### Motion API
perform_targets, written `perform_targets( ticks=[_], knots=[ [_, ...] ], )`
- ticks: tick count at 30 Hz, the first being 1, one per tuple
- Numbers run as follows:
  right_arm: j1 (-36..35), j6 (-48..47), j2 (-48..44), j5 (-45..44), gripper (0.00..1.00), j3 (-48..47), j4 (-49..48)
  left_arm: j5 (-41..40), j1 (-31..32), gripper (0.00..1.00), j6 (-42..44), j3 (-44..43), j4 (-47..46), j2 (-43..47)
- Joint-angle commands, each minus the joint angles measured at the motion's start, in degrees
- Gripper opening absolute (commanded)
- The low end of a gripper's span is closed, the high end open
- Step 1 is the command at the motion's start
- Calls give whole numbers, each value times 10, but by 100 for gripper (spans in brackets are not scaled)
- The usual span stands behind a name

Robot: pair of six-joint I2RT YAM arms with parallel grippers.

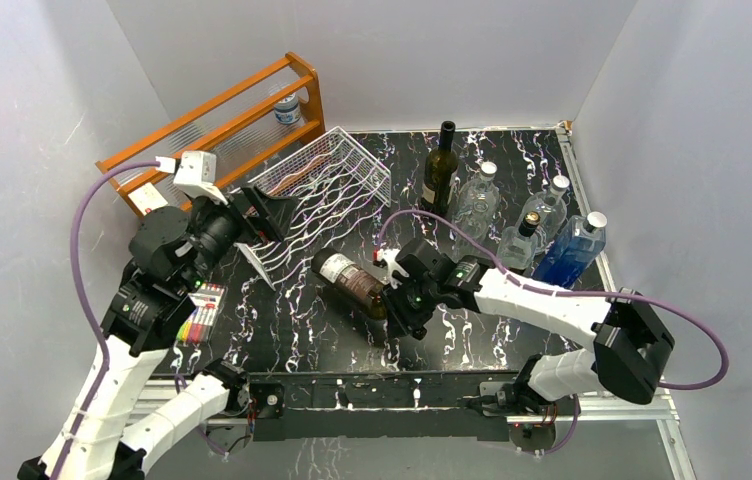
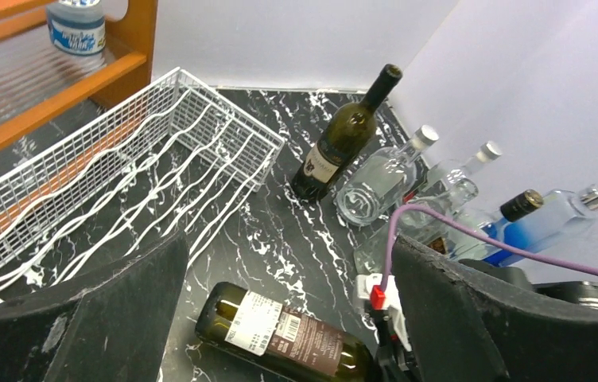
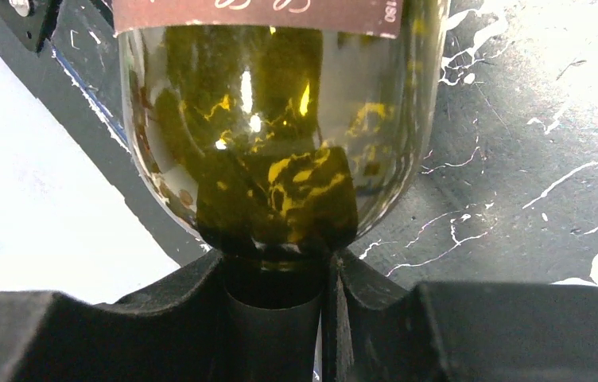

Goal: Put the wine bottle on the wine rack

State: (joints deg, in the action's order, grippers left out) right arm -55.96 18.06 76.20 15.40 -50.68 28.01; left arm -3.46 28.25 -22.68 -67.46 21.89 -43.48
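**Bottle gripped by the neck, not yet racked**

The dark green glass wine bottle with a maroon label is held tilted on its side above the black marbled desk. Its base is just beside the near edge of the white wire-mesh wine rack, outside the wavy cradles. The right claw is clamped on the bottle's neck. The left claw hangs at the rack's near left corner, jaws apart and holding nothing. The rack carries no bottle. So the grasp looks done. Carrying the bottle over the rack and laying it in a cradle remain.
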Motion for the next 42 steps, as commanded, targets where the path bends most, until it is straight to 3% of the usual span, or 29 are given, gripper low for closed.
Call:
perform_targets(
  ticks=[1, 10, 18, 34, 42],
  knots=[
    [-10, 20, -3, 12, 0, -12, -112, 21, 0, 98, 14, -26, 11, 16],
    [-40, 50, 90, -15, 0, -62, -161, 18, -1, 98, 49, -61, 37, -8],
    [-58, 59, 103, -20, 0, -75, -233, 30, -1, 98, 56, -53, 33, -14],
    [-61, 47, 158, -5, 0, -131, -207, 34, 0, 98, 65, -50, 22, -24],
    [-83, 67, 177, -20, 0, -148, -245, 31, -1, 98, 68, -55, 21, -28]
  ],
)
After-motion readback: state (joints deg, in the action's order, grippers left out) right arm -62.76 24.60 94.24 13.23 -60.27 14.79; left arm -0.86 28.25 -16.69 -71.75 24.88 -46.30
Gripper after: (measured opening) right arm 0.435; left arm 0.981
